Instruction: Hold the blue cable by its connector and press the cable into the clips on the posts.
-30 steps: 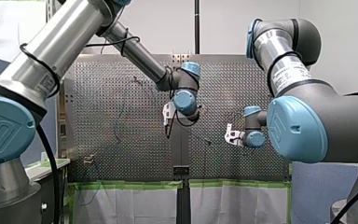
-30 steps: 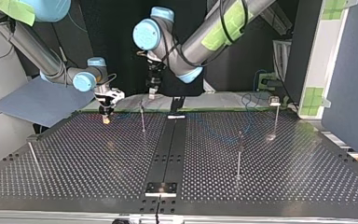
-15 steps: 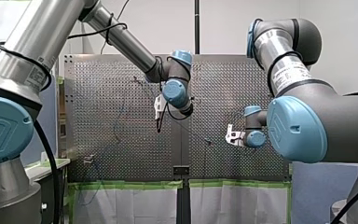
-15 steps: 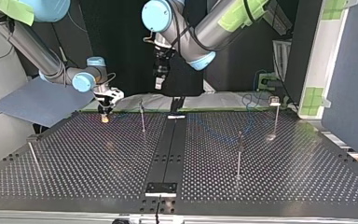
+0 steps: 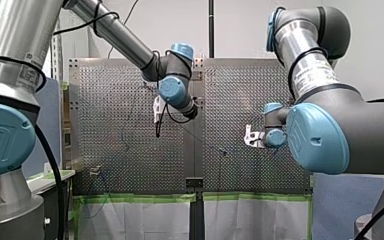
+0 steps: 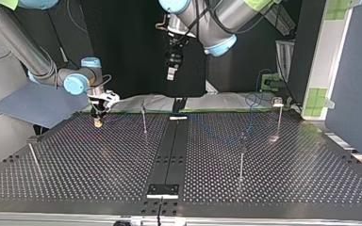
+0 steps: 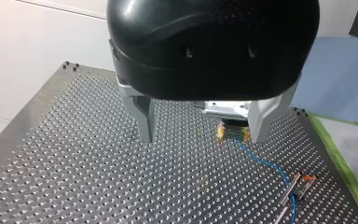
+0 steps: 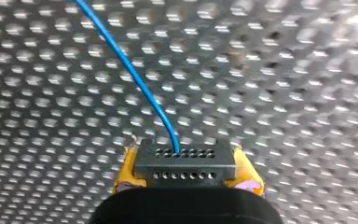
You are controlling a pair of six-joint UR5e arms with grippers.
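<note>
Perforated metal tabletop (image 6: 273,188) w/ a dark centre strip (image 6: 168,150) running front to back. Strip = ref for all places below, sides as in the top view.

My right gripper (image 6: 97,123) is left of the strip, low over the tabletop near its far edge; can't tell if it touches. Right wrist view: its yellow-padded fingers (image 8: 127,171) pinch a black connector (image 8: 185,161) from both sides. The blue cable (image 8: 130,70) leaves the connector's upper row of holes and runs off over the tabletop.

My left gripper (image 6: 171,71) hangs high, approx. above the strip's far end, well apart from the tabletop. Left wrist view: its two metal fingers (image 7: 142,116) are spread wide, nothing between them. Ahead of them the right gripper shows w/ the cable trailing to a thin post (image 7: 289,193) w/ a clip (image 7: 303,182) — can't tell if the cable sits in the clip or only passes beside it.

Top view shows four posts (image 6: 241,155) in all: one just left of the strip, one far left, two right of it. More blue cable loops right of the strip at the far edge; its route in between is too faint to trace. Blue sheet (image 6: 33,101) lies left of the strip, off the tabletop's far corner.
</note>
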